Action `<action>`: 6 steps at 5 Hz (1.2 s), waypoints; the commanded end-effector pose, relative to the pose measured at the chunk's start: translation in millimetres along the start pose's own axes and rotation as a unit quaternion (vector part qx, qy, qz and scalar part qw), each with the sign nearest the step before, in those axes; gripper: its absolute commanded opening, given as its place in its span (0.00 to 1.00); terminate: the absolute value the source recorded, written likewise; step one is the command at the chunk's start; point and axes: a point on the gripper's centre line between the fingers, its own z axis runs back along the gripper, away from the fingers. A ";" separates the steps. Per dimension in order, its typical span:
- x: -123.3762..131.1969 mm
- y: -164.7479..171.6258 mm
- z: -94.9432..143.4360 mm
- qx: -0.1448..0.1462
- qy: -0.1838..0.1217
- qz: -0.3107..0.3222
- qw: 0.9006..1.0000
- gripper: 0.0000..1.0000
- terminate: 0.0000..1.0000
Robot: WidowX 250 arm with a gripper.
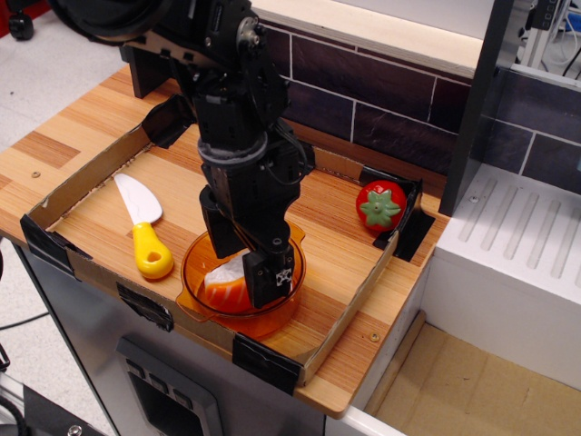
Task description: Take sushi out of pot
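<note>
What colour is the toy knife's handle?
Yellow; the knife shows best in the single overhead view.

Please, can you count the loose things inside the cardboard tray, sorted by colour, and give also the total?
Orange: 2, the pot and the sushi lying in it, under the gripper.
Red: 1, the tomato toy in the far corner.
Yellow and white: 1, the toy knife beside the pot.
Total: 4.
</note>
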 end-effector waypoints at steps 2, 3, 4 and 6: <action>-2.7 19.9 -10.7 0.010 0.002 0.007 1.000 1.00 0.00; -2.9 20.9 -11.8 0.011 0.001 0.011 1.000 1.00 0.00; -3.7 21.7 -11.6 0.012 -0.002 0.018 1.000 0.00 0.00; -1.9 24.9 25.0 0.003 -0.027 0.032 0.999 0.00 0.00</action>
